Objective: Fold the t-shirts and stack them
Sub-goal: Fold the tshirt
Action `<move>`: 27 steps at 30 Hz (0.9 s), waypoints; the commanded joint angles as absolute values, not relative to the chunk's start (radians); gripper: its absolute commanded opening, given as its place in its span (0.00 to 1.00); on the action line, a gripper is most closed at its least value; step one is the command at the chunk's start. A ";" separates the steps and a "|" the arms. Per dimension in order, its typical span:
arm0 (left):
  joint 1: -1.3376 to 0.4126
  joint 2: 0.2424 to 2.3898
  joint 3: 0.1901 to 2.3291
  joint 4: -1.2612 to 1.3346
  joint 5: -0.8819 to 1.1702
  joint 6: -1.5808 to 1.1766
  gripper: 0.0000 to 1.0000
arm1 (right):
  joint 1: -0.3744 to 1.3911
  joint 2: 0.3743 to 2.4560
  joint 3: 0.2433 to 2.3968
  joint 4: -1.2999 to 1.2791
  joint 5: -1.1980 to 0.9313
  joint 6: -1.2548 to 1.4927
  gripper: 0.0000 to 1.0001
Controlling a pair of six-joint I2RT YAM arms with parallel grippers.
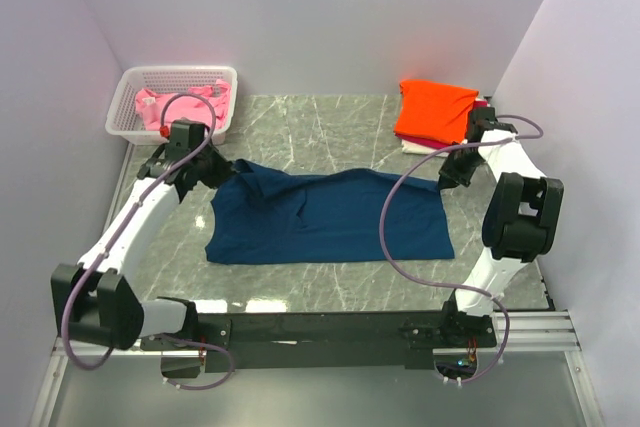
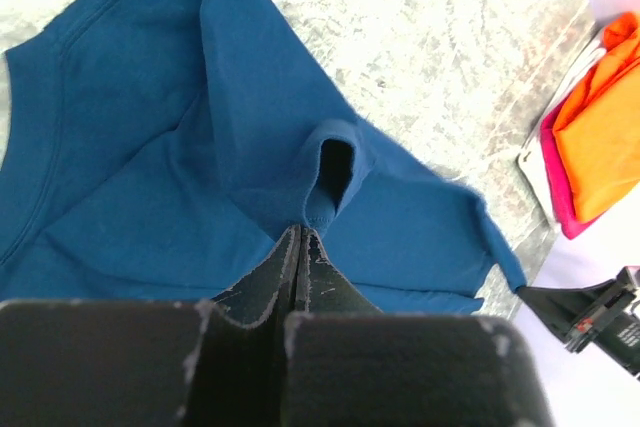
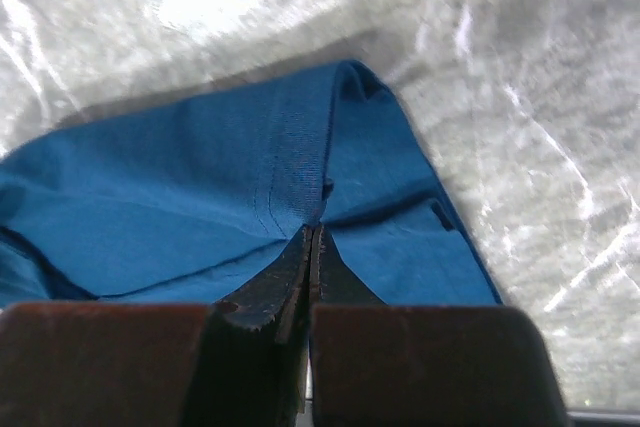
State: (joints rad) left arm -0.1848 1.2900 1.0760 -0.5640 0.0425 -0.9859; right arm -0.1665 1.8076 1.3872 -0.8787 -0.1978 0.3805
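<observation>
A navy tee (image 1: 330, 219) lies spread across the centre of the frame. The left gripper (image 1: 224, 171) and right gripper (image 1: 447, 175) each pinch one of its far corners with jaws fully closed, probably to fold that edge over. An orange tee (image 1: 433, 110) tops the stack at upper right. A pink tee (image 1: 160, 107) waits in the basket (image 1: 180, 75) at upper left.

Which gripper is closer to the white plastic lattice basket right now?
Left. The left gripper grips the dark navy t-shirt just in front of the basket; the right gripper holds its other end, across the table.
</observation>
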 commanded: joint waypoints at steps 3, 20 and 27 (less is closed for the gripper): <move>-0.186 1.207 1.031 -0.588 0.028 -1.028 0.00 | -0.183 1.732 1.368 -0.882 -0.167 0.351 0.00; -0.186 1.011 0.953 -0.676 0.015 -1.106 0.00 | -0.192 1.646 1.270 -0.894 -0.138 0.328 0.00; -0.186 0.917 0.881 -0.715 0.038 -1.161 0.00 | -0.193 1.634 1.238 -0.894 -0.118 0.324 0.00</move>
State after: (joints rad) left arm -0.1848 0.9588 0.9066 -0.6804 0.0292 -1.1233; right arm -0.1825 1.6844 1.2480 -0.8932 -0.1478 0.3416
